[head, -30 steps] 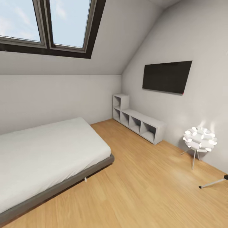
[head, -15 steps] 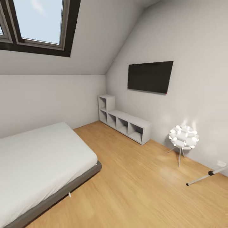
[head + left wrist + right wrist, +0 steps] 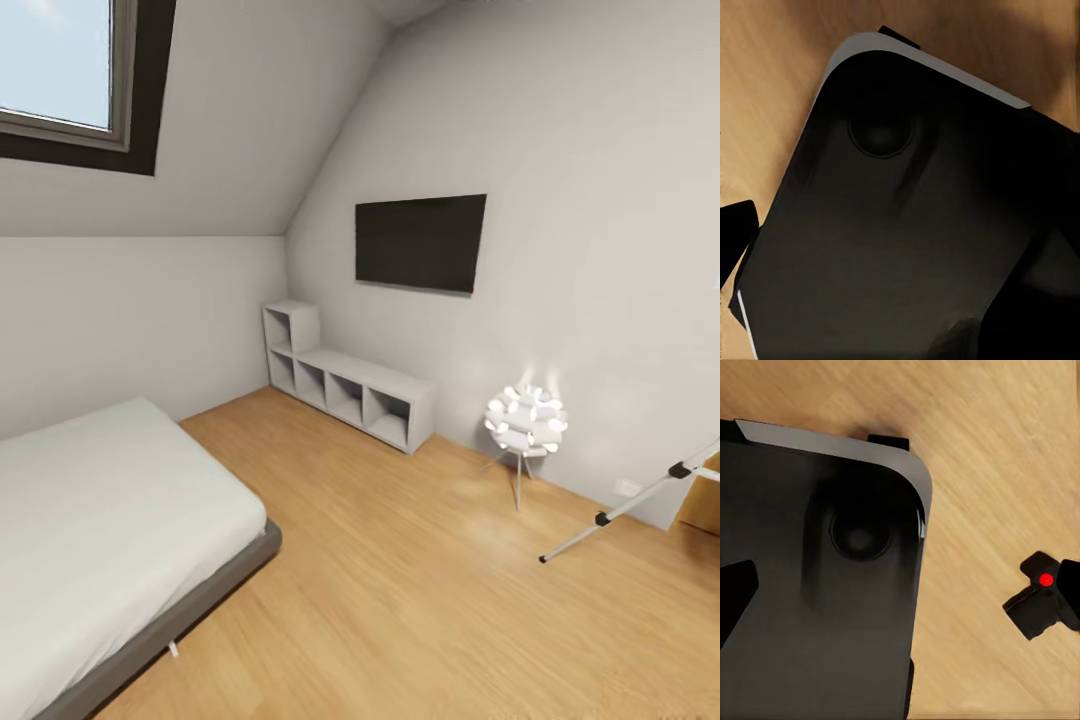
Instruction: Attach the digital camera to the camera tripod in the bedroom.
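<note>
We see the digital camera [image 3: 1042,604] in our right wrist view, lying at the edge of the frame on the wood floor [image 3: 1005,457] beside our dark base [image 3: 817,607], so the right arm does not have it, though we cannot tell how either gripper's fingers are set. The camera tripod [image 3: 630,500] shows one slanted leg at the far right of our head view, past the flower-shaped lamp [image 3: 526,425]. Open floor lies between us and it, with the bed [image 3: 110,530] well apart on the left
</note>
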